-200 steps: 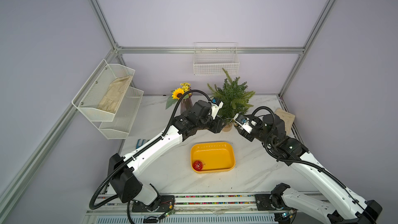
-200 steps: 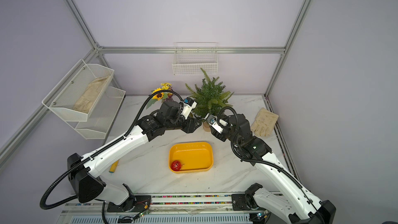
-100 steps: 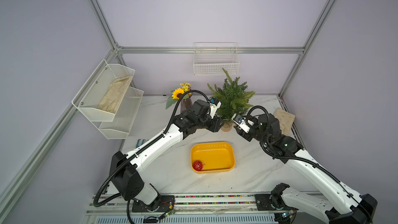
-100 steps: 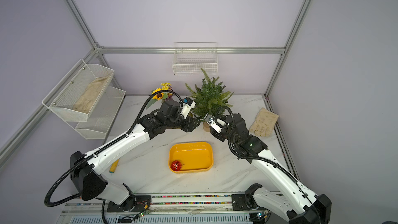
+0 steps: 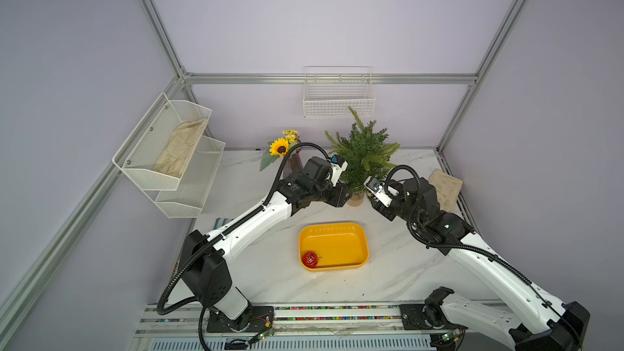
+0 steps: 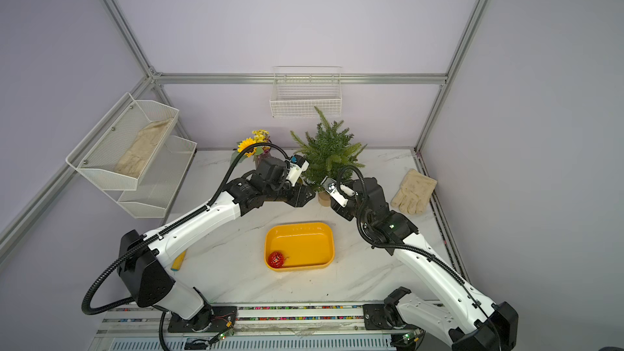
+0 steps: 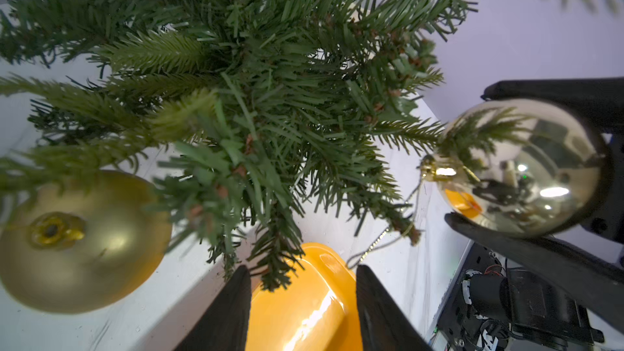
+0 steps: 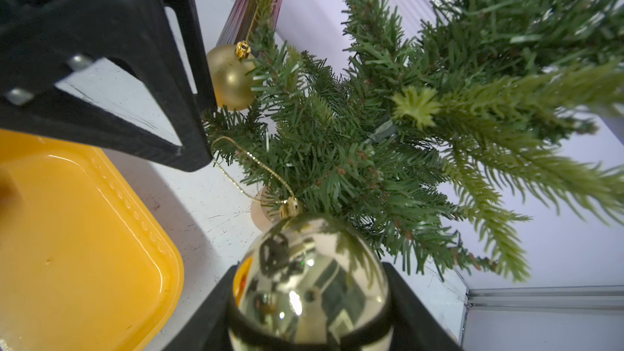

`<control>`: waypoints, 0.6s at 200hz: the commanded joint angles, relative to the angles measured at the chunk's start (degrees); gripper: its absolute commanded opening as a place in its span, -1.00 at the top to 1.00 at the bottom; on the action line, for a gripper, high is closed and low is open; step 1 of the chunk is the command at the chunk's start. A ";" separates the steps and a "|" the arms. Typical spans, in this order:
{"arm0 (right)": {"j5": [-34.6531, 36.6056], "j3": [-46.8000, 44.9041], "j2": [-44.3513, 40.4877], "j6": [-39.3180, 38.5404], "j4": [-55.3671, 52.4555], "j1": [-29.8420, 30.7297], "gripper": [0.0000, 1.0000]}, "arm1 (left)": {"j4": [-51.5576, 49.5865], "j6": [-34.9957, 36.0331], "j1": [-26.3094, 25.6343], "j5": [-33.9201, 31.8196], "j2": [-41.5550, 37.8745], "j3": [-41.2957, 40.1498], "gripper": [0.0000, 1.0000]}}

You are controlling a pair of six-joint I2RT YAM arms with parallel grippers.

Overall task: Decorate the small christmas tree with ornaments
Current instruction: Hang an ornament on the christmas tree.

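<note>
The tree [image 5: 363,150] is carrying a gold ball [image 8: 231,79]; the right tool [image 8: 309,275] is clamping a shiny ball [image 8: 309,302] beside its branches, and the left tool [image 7: 304,270] is holding its jaws apart.

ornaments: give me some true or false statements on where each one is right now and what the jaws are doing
1. The red ornament lies in the yellow tray. True.
2. The shiny gold ornament hangs free on the small christmas tree. False: the right gripper has its jaws shut on it, close to the lower branches.
3. The matte gold ornament hangs by its loop from a tree branch. True.
4. The left gripper holds the matte gold ornament. False: its jaws stand apart with no ornament between them.
</note>
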 commanded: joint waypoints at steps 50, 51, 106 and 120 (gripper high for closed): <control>-0.24 -1.04 -1.68 2.94 -2.57 0.37 0.79 | 3.85 -1.31 0.76 1.51 1.53 3.35 -0.01; -0.27 -1.05 -1.72 2.96 -2.65 0.36 0.79 | 3.86 -1.30 0.79 1.54 1.54 3.36 -0.01; -2.88 -1.45 -2.02 4.42 -7.54 0.88 0.79 | 5.11 -2.15 0.92 2.93 2.68 4.68 -0.01; -3.50 -1.58 -1.99 4.79 -7.91 0.97 0.79 | 5.36 -2.29 0.94 3.27 2.71 4.84 -0.01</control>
